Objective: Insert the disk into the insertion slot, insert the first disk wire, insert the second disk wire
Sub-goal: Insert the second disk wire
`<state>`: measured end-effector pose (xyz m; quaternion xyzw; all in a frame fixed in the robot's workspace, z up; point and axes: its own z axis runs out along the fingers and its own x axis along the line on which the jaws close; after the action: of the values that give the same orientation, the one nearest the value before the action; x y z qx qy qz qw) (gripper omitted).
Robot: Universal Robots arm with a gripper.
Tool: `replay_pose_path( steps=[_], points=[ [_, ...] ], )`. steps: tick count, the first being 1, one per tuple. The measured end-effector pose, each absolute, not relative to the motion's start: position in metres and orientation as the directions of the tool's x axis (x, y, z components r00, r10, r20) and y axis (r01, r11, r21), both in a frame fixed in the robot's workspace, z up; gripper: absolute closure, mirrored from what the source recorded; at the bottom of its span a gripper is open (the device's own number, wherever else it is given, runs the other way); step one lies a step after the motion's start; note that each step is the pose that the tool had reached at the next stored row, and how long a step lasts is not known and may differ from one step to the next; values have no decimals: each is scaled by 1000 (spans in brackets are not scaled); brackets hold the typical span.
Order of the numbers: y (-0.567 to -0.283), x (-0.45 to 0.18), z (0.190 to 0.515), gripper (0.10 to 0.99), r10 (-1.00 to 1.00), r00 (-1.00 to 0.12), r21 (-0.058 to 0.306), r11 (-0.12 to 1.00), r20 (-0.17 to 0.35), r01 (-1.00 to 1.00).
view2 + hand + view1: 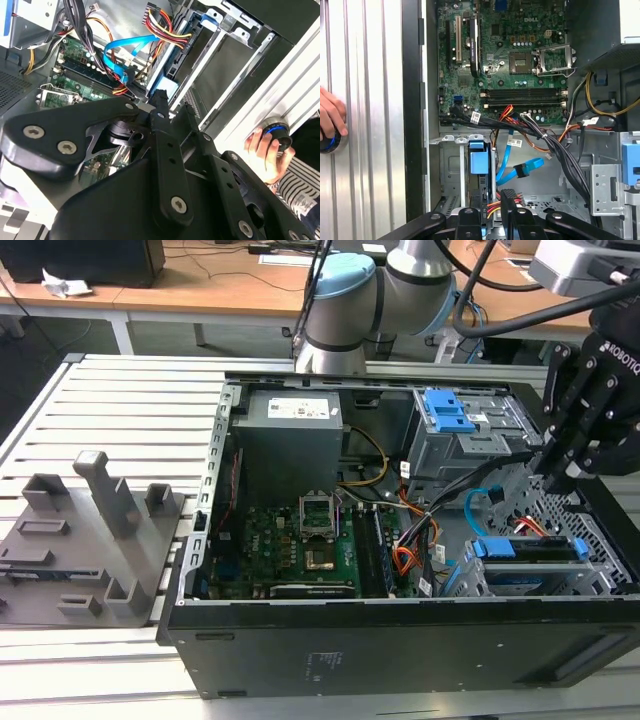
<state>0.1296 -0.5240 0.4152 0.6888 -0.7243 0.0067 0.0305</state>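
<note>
Exterior view: fingers (565,466) hang near the disk (530,550), apparently apart.

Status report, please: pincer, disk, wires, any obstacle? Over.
Pincer low over insertion slot. Disk sits in slot. Second disk wire loops loose. Orange wire bundle lies aside.

- Premises: a robotics laboratory or test workshop.
- A robot arm (345,300) with a black gripper (566,478) stands at a slatted aluminium bench (130,400).
- An open desktop computer case (300,660) lies on the bench, with its motherboard (520,60) exposed.
- A grey fixture plate (90,540) with moulded holders sits beside the case.
- Wooden office desks (200,290) stand behind the bench.
- In the first wrist view, a person's hand (331,115) rests on a blue-ringed knob (330,143) on the bench.
</note>
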Motion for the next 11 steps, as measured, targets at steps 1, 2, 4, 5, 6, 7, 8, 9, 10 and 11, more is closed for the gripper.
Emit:
replay_pose_path(
  steps=[1, 2, 4, 5, 6, 7, 8, 9, 10, 11],
  points=[
    [-524, 128, 415, 784, -997, -49, 32, 51, 53, -998],
    [-524, 127, 415, 784, -997, -49, 32, 51, 53, -998],
    [-524, 123, 415, 784, -997, -49, 32, 51, 53, -998],
    [-524, 118, 415, 784, -997, -49, 32, 51, 53, -998],
    [-524, 114, 415, 784, -997, -49, 32, 51, 53, -998],
    [-524, 111, 415, 784, -997, -49, 32, 51, 53, -998],
    [-524, 109, 415, 784, -997, -49, 32, 51, 53, -998],
    [-524, 108, 415, 784, -997, -49, 32, 51, 53, -998],
    [-524, 107, 415, 784, -997, -49, 32, 51, 53, -998],
    [-524, 107, 415, 784, -997, -49, 32, 51, 53, -998]
  ],
)
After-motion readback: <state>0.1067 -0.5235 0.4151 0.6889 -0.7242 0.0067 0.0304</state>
